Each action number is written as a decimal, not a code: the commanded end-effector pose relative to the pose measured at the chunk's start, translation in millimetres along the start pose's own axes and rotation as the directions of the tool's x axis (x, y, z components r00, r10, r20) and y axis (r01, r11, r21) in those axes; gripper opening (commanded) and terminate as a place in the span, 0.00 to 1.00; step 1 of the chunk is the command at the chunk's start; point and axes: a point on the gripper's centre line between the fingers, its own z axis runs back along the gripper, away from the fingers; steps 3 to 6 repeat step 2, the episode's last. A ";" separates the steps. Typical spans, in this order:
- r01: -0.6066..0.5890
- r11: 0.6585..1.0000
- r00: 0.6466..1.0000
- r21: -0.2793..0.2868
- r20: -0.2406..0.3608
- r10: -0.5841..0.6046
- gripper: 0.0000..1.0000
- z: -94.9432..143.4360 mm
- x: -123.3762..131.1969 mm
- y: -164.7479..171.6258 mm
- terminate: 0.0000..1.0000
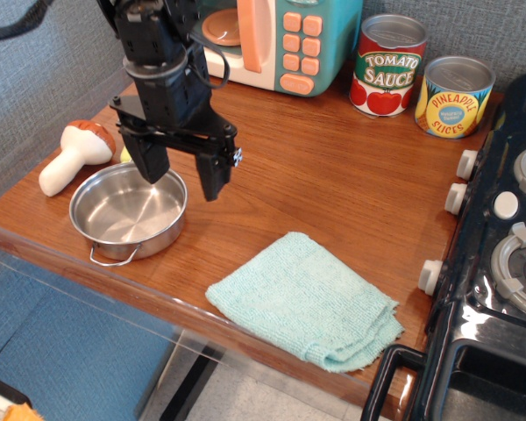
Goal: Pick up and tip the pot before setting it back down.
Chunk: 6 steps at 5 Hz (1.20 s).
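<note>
Though the pot [128,215] sits flat on the wooden surface [316,167] with its rim level, I cannot tell from here whether the tipping has already been done, and I judge the job either near its end or not properly begun. Farthest off to the left of the tool [182,172] lies a white toy mushroom [70,153] with a brown cap, just beyond the pot's far rim. The pot itself is below and to the left of the tool, one wire loop handle [114,256] pointing toward the near edge of the surface. The tool hangs with its two fingers spread wide: one finger [152,158] over the pot's bowl, the other outside the rim on the right, so the right wall of the pot lies beneath the gap. It grips nothing, and seems raised clear of the metal. Behind the tool stands a teal toy microwave [280,39]. To the right and toward the near edge lies a folded light-green cloth [307,300]. Farther right, at the back, are a tomato sauce can [387,66] and a pineapple slices can [454,96], and at the far right a black toy stove [500,263].
</note>
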 end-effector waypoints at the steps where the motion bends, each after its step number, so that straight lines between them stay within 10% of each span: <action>1: -0.083 0.994 0.993 0.067 0.089 0.077 1.00 14.9 1.5 -2.5 0.00; 2: -0.083 0.994 0.993 0.067 0.089 0.077 1.00 14.9 1.5 -2.5 1.00; 6: -0.083 0.994 0.993 0.067 0.089 0.077 1.00 14.9 1.5 -2.5 1.00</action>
